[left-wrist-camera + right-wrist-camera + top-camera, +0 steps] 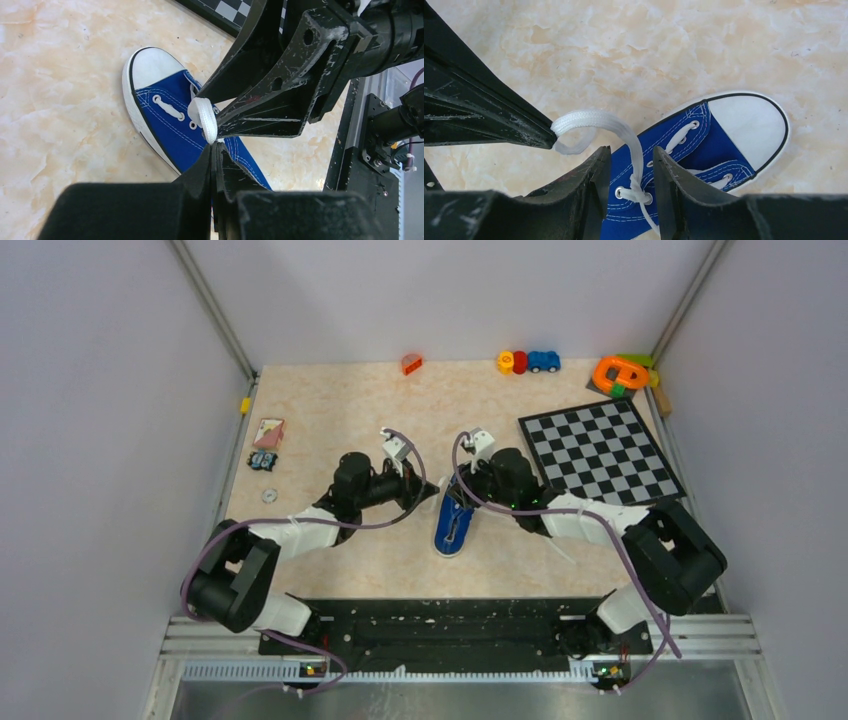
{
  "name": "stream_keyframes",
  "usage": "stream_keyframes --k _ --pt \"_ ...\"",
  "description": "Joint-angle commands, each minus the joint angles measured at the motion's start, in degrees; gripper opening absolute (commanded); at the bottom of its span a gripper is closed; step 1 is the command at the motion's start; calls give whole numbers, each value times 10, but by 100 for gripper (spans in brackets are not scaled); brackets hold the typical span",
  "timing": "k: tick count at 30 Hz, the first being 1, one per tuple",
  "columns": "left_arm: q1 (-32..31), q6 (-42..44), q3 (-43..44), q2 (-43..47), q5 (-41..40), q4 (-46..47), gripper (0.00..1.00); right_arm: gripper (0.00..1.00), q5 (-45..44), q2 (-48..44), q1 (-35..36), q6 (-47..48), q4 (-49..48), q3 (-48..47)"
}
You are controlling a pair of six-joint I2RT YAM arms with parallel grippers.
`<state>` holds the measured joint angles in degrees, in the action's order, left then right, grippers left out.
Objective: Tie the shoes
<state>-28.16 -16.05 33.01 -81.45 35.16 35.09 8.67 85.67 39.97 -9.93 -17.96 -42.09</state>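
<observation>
The small blue canvas sneaker (455, 527) lies on the bench (330, 410) between the arms. The left pincer (215, 148) clenches its white lace loop (594, 119). The right pincer (631, 155) straddles the strand, jaws apart, seemingly not touching it. Pulling could drag the shoe or flatten the loop.

Sneaker (694, 145) heel cut off behind the right gripper (630, 155) — wrist view. Top view: lace (614, 122) too small to trace. Left-edge trinkets (265, 462) — unidentifiable.
</observation>
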Motion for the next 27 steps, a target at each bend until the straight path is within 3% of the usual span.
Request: stream_keyframes --k 1,12,20,27 --pt "1 10 17 7 10 14 0 37 3 10 2 8 -66 -23" --pt "2 9 27 -15 6 1 0 27 0 11 2 0 -104 -24" --pt "2 4 33 -35 7 2 0 0 -9 5 -1 -28 -131 -13" --pt "1 -15 44 -70 11 19 0 0 -9 -9 -4 -63 -147 6"
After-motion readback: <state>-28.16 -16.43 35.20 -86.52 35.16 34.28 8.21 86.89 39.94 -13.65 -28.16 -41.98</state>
